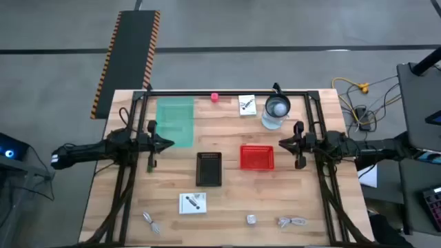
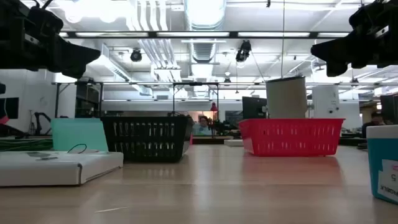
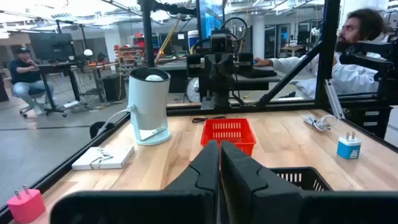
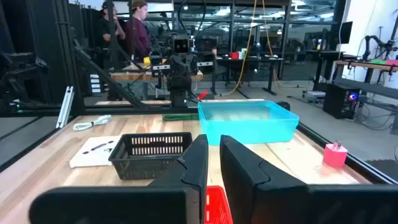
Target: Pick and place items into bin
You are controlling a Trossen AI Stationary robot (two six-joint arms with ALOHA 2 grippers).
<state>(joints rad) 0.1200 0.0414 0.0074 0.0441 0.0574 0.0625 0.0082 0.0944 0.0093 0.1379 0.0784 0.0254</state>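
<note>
Nearest you, along the table's front edge, lie a flat white box (image 1: 193, 202), a cable bundle, a silver cube (image 1: 251, 220) and a second cable bundle (image 1: 292, 222); they look light and slippery, the bundles limp, so you should pinch each at its middle. Farther back, the left gripper (image 1: 167, 144) and right gripper (image 1: 282, 144) hover with fingers together, holding nothing. No print on either box is readable.

Red basket (image 1: 256, 158), black basket (image 1: 209, 169), teal bin (image 1: 176, 122), pink blob (image 1: 215, 97)

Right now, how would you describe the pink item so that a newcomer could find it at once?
Start at the wooden table and go to its far edge, beyond the three bins. Between the teal bin and the white box beside the clear jug sits the pink item. It is the only pink thing there, small and blocky.
</note>
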